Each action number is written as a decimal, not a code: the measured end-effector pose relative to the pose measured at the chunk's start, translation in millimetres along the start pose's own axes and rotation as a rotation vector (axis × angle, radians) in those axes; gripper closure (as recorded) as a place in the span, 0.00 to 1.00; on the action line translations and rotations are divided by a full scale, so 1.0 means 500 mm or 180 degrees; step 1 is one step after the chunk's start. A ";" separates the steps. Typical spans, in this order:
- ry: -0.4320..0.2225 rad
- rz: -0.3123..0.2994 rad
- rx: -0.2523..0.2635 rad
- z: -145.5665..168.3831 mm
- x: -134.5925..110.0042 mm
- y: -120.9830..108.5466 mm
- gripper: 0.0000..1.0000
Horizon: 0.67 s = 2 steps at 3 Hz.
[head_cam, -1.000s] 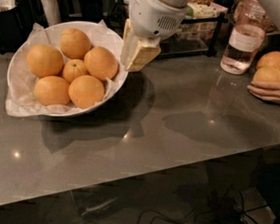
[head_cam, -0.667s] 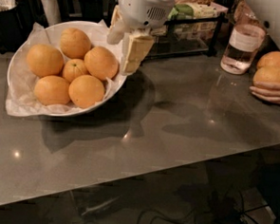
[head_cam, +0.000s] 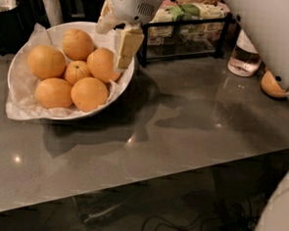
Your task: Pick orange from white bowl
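The white bowl (head_cam: pixel 20 80), lined with crumpled white paper, stands at the left of the grey table and holds several oranges. Most are large and plain; a smaller one (head_cam: pixel 76 71) lies in the middle. My gripper (head_cam: pixel 116 33) hangs open and empty over the bowl's right rim. Its cream fingers (head_cam: pixel 128 44) point down. One finger is just above and beside the right-hand large orange (head_cam: pixel 101 65) without holding it. The other large oranges lie further left, one of them further back.
A black wire rack of packets (head_cam: pixel 189 22) stands behind the bowl to the right. A water bottle (head_cam: pixel 241 57) and another orange (head_cam: pixel 273 85) are at the far right. Dark containers (head_cam: pixel 14 1) stand at the back left. My white arm (head_cam: pixel 267 32) fills the upper right.
My gripper has moved left, from beside the bowl's right edge to over its right rim, close to the right-hand large orange. The oranges have not moved.
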<state>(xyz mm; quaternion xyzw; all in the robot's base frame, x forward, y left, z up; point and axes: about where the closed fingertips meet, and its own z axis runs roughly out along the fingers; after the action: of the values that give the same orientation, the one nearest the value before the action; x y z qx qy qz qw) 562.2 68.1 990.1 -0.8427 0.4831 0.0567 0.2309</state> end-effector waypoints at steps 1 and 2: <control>-0.0175 0.0039 -0.0026 0.043 0.012 -0.037 0.33; -0.0332 0.0099 -0.0078 0.088 0.026 -0.063 0.32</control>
<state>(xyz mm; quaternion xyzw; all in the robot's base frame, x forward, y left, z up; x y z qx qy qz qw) 601.2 90.7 957.6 -0.8337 0.4827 0.1100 0.2445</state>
